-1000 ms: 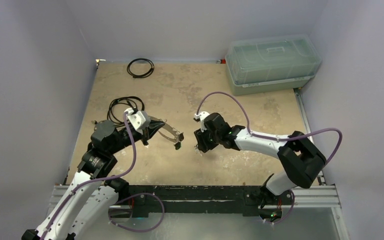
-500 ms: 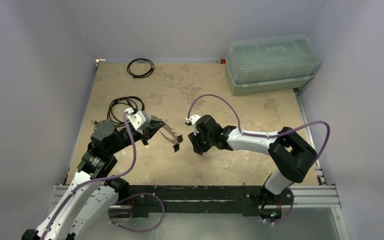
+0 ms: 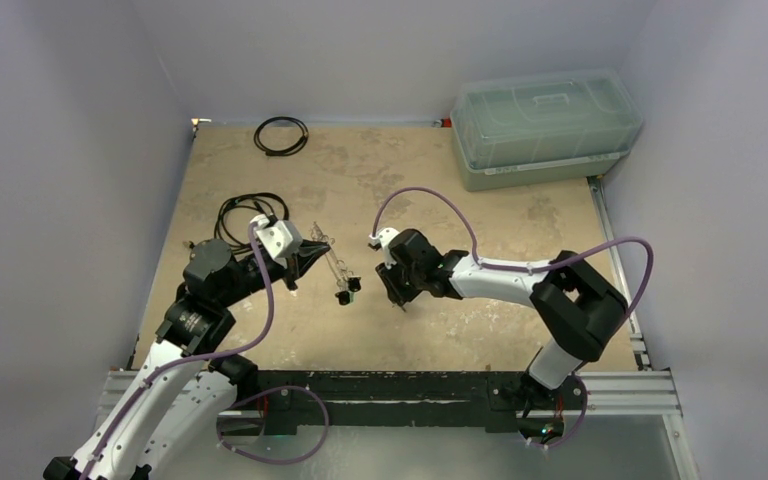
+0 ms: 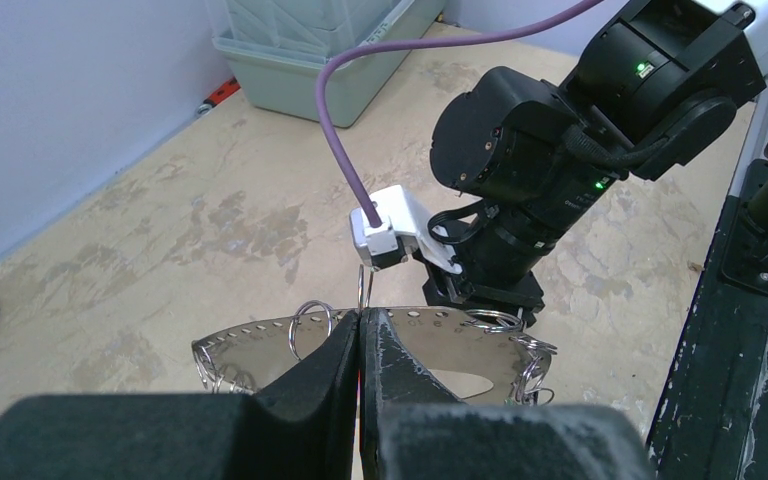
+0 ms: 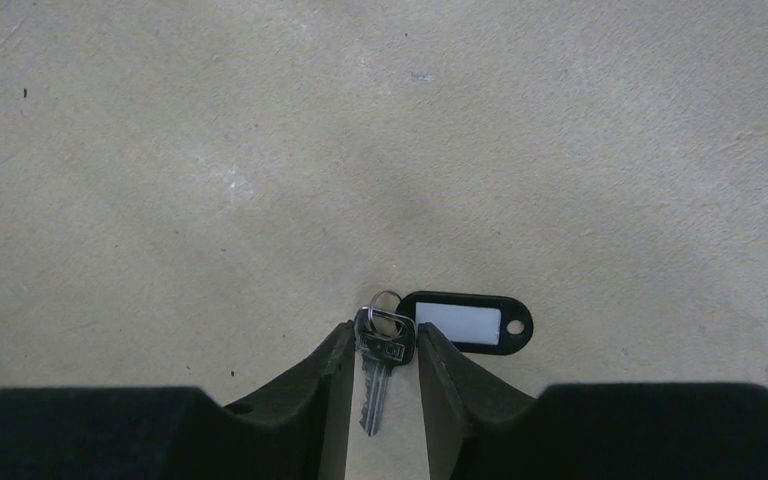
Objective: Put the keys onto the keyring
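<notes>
A coiled black cord [image 3: 250, 210] lies on the table [image 3: 360, 180] behind the left arm, and a thin black cable loop [image 3: 280, 135] sits at the far edge. The left gripper [image 4: 360, 330] is clamped tight on the keyring [image 4: 430, 335], a flat silver plate with a row of holes, held off the table and pointing toward the right arm. Small wire rings [image 4: 310, 315] hang through some of the holes.

Just to the right, the right gripper [image 5: 380, 345] is down at the table surface. Its fingers [image 5: 335, 370] stand narrowly apart on either side of the head of a key [image 5: 375, 385]. I cannot tell whether they press on it. The key lies flat, and its small ring carries a black tag [image 5: 465, 322] with a white label, which lies just right of the fingers.

A clear plastic box [image 3: 545, 125] stands in the far right corner.
</notes>
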`<state>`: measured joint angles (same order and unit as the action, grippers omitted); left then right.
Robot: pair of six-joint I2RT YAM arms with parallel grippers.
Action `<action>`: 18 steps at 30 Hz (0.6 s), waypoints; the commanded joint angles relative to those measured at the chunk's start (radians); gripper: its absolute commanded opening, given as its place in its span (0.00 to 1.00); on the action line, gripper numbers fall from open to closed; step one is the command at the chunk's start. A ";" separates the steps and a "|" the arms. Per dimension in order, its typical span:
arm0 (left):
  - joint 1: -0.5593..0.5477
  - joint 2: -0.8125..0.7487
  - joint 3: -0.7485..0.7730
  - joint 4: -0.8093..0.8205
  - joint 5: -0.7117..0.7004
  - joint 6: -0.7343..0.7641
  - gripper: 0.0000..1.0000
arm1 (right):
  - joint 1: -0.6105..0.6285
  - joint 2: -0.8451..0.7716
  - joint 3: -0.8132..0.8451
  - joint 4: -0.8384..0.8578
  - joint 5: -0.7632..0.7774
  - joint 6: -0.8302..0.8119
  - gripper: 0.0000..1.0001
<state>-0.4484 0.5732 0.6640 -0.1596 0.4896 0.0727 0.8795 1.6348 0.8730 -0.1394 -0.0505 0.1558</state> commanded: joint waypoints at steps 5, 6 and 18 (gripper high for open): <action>-0.005 -0.004 0.043 0.040 -0.003 0.012 0.00 | 0.009 0.028 0.044 0.036 0.020 -0.019 0.29; -0.004 -0.003 0.043 0.040 -0.002 0.013 0.00 | 0.009 0.030 0.044 0.034 0.020 -0.019 0.26; -0.006 -0.003 0.043 0.038 -0.004 0.013 0.00 | 0.015 0.009 0.036 0.033 0.024 -0.028 0.00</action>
<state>-0.4484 0.5751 0.6640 -0.1596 0.4896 0.0727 0.8856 1.6627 0.8848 -0.1261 -0.0414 0.1406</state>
